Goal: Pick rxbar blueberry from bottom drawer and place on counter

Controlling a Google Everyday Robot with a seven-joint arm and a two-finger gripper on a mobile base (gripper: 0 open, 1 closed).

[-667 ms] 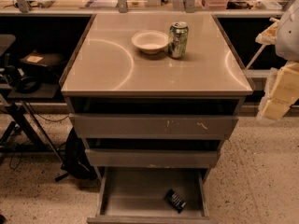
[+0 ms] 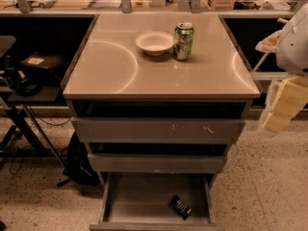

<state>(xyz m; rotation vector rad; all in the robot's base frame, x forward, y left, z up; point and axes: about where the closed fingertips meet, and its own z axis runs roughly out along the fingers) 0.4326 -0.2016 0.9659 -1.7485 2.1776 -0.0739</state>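
At right edge, gripper (image 2: 281, 110) hangs well above rxbar (image 2: 181, 207).

The desk (image 2: 120, 76) is glossy beige-grey with faint pale arcs curving across it and a thin darker edge. The bowl (image 2: 154, 42) on it is creamy white, and the can (image 2: 183, 42) is green with a silver top. The drawers are all grey. The top drawer (image 2: 159, 129) has yellowish scuffs on its front, and the bottom drawer (image 2: 144, 198) is plain grey inside. The bar (image 2: 180, 207) in there is blue-black with rows of white lettering. My gripper (image 2: 276, 121), off the desk's right side, is pale yellow. The floor (image 2: 269, 186) is speckled tan.
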